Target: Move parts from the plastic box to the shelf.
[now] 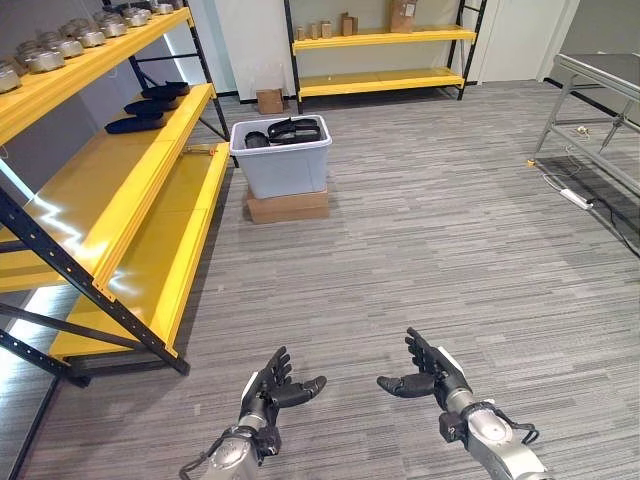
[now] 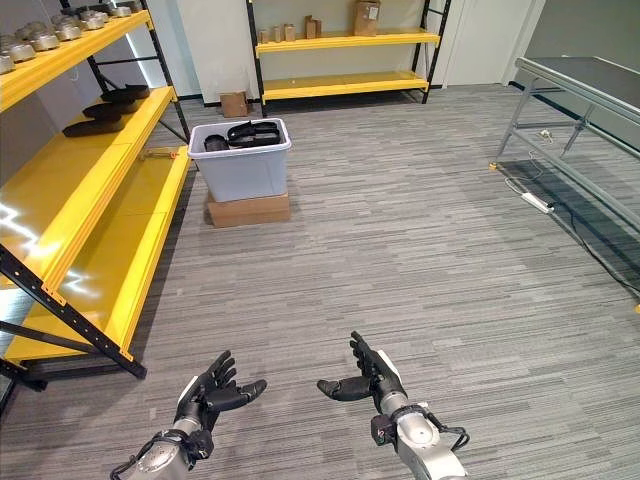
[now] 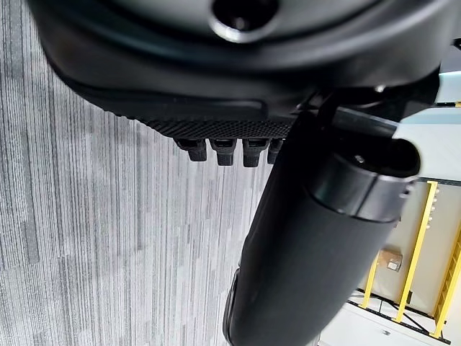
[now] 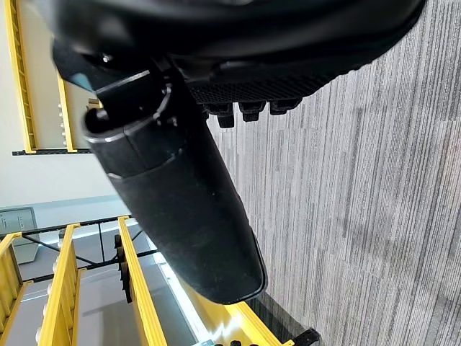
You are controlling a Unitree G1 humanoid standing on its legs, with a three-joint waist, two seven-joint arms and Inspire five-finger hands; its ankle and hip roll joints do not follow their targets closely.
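Far ahead by the yellow shelf (image 1: 150, 190), the plastic box (image 1: 283, 160) of black parts (image 1: 290, 130) needs approaching squarely; left hand (image 1: 268, 392) and right hand (image 1: 432, 375) hang open, empty.

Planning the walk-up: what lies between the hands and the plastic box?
Only bare grey carpet between the left hand, right hand and plastic box, seen in both eye views.

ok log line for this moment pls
left hand open, empty | right hand open, empty | black parts in plastic box | shelf left
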